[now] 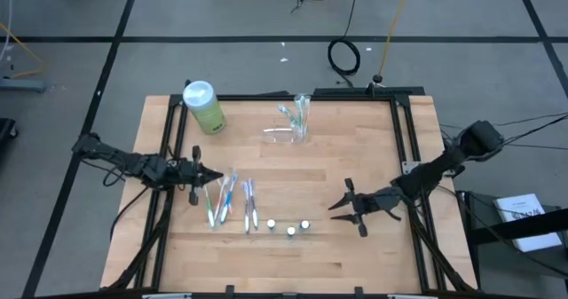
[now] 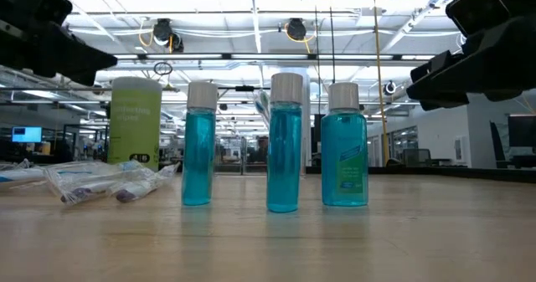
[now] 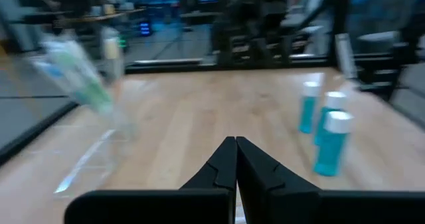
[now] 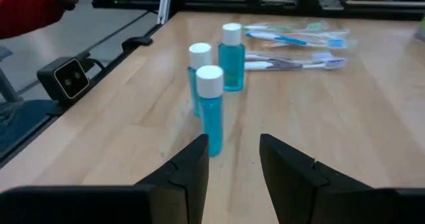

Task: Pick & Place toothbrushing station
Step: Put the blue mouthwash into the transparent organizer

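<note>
1. The left claw (image 1: 216,177) hovers well above the desk near its left edge, its fingers pressed together and holding nothing, as the left wrist view shows. Its tip sits higher than the wrapped toothbrushes (image 1: 229,201). Sweeping forward lower down, it could scatter them.

2. The light-green bottle (image 1: 204,106) stands at the far left corner. If the left arm heads for the far edge carelessly, an elbow or wrist could knock it over.

3. The toothbrushing station (image 1: 300,120) stands upright near the middle of the far edge, well apart from both claws, with a brush-like item inside. Being clear plastic, its walls are hard to judge; I expect a misaligned pinch could tip it or spill its contents. A closed claw would only shove it.

4. The three small blue bottles (image 1: 289,228) stand in a row near the front, between the arms. They look tall and narrow, so any brushing pass could topple them.

5. The right claw (image 1: 343,207) moves above the desk at the right, fingers spread moderately and empty, pointing at the blue bottles. Advancing straight risks knocking them.
</note>
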